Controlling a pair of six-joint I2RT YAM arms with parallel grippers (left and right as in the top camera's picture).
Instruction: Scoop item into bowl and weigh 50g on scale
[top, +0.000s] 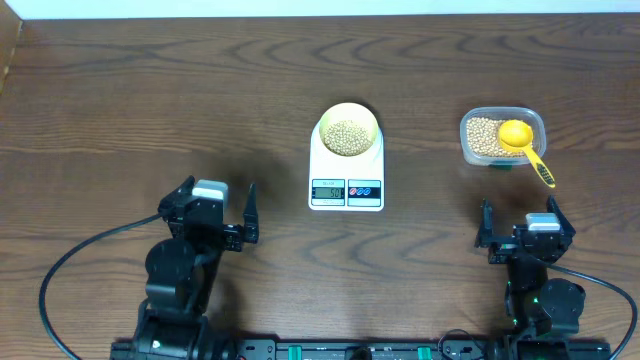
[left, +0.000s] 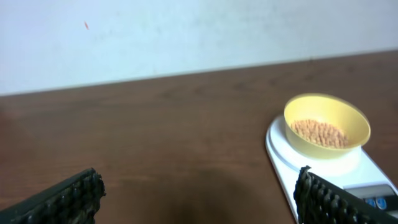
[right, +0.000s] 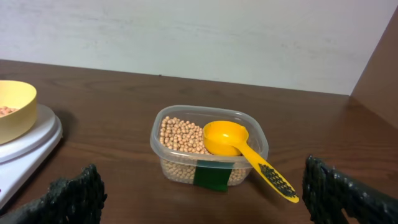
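Beans (top: 347, 137) lie in the bowl (top: 372, 122) on the scale (top: 325, 168) ahead-left of my right gripper (top: 520, 212), which gapes empty like my left gripper (top: 218, 195); with the display unreadable, I judge weighing done, next needing my left gripper drawn back

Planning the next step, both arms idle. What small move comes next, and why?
Likely draw the open left gripper back and keep the right still by the scoop handle sticking out of the tub, nearest that arm. The bowl on the scale already holds beans, and though the display is unreadable, likely no more are needed.
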